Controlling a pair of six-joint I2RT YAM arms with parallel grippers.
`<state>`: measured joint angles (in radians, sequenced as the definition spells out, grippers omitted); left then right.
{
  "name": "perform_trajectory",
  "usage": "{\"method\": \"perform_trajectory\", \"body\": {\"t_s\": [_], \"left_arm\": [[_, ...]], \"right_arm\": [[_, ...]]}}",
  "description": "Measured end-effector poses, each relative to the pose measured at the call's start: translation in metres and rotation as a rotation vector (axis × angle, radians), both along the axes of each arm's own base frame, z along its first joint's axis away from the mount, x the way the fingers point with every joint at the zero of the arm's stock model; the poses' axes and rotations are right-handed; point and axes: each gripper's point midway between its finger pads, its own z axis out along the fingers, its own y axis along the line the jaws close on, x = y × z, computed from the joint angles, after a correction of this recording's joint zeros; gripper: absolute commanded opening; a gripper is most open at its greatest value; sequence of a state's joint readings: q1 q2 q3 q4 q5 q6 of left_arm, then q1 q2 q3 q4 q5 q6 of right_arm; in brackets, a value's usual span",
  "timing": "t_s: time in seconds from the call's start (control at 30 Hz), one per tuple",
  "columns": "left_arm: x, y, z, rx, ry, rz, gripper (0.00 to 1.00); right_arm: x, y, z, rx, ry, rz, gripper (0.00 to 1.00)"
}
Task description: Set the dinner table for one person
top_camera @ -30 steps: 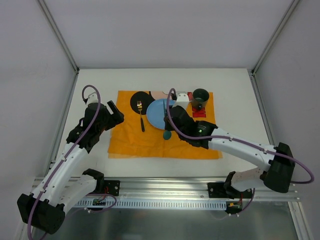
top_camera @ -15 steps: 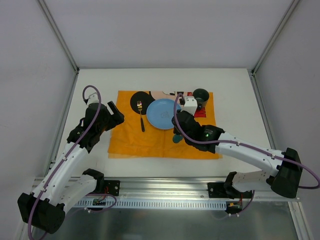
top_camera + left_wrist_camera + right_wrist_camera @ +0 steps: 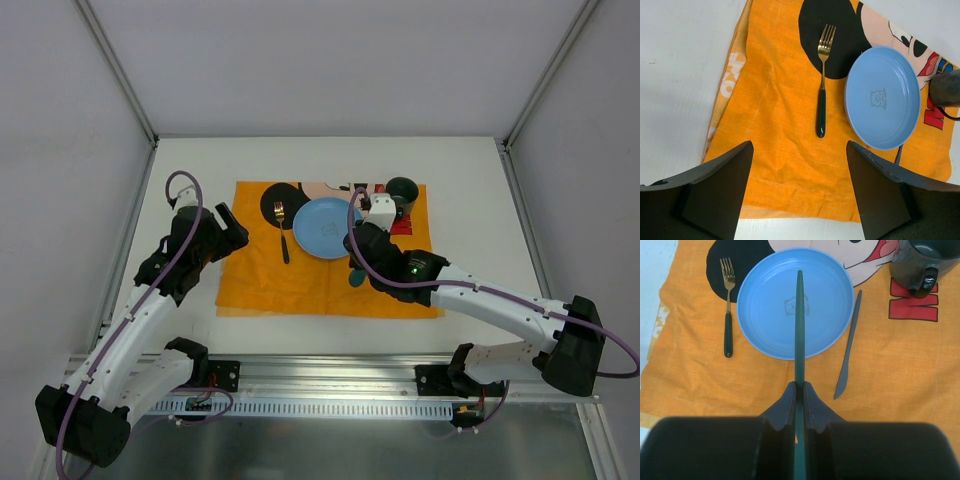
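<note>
The white dinner table (image 3: 470, 170) carries an orange cartoon-mouse placemat (image 3: 260, 280). On the mat lie a blue plate (image 3: 322, 228), a fork (image 3: 282, 232) left of it, a dark knife (image 3: 848, 347) right of it and a dark green mug (image 3: 401, 190) at the far right. My right gripper (image 3: 354, 252) is shut on a dark teal spoon (image 3: 799, 325), held above the plate's near right edge with its handle pointing over the plate; its bowl (image 3: 356, 277) shows below the gripper. My left gripper (image 3: 228, 228) is open and empty above the mat's left edge.
The mat's left part is wrinkled (image 3: 785, 125), with bare tabletop (image 3: 680, 75) to its left. An aluminium rail (image 3: 330, 375) runs along the near edge. Grey walls stand on three sides.
My right gripper has carried the spoon a little to the right and nearer, off the plate's near edge. The left arm has not moved.
</note>
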<state>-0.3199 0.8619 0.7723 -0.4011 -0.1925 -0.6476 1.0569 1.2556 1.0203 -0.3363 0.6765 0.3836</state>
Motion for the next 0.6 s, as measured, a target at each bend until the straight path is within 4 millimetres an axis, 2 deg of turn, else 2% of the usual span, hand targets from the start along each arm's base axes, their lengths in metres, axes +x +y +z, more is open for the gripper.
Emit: {"method": "perform_trajectory", "body": {"t_s": [0.17, 0.2, 0.3, 0.37, 0.43, 0.5, 0.6], "left_arm": [[0.000, 0.000, -0.003, 0.002, 0.009, -0.002, 0.76], [0.000, -0.001, -0.003, 0.001, 0.009, -0.004, 0.76], [-0.001, -0.002, -0.006, -0.004, 0.011, -0.007, 0.76], [-0.002, -0.004, -0.012, -0.014, 0.021, -0.013, 0.76], [-0.003, -0.007, -0.020, -0.029, 0.034, -0.022, 0.76], [-0.005, -0.011, -0.029, -0.039, 0.059, -0.037, 0.75], [-0.001, -0.022, -0.036, -0.066, 0.082, -0.076, 0.75]], "right_arm": [[-0.006, -0.010, -0.010, -0.004, 0.052, -0.014, 0.00], [-0.010, -0.018, -0.014, 0.017, 0.065, -0.038, 0.00], [-0.029, -0.057, -0.023, 0.072, 0.086, -0.131, 0.00], [-0.043, -0.086, -0.028, 0.132, 0.084, -0.193, 0.00], [-0.052, -0.106, -0.034, 0.193, 0.073, -0.241, 0.00], [-0.058, -0.116, -0.044, 0.216, 0.084, -0.272, 0.00], [-0.062, -0.120, -0.056, 0.203, 0.113, -0.292, 0.01]]}}
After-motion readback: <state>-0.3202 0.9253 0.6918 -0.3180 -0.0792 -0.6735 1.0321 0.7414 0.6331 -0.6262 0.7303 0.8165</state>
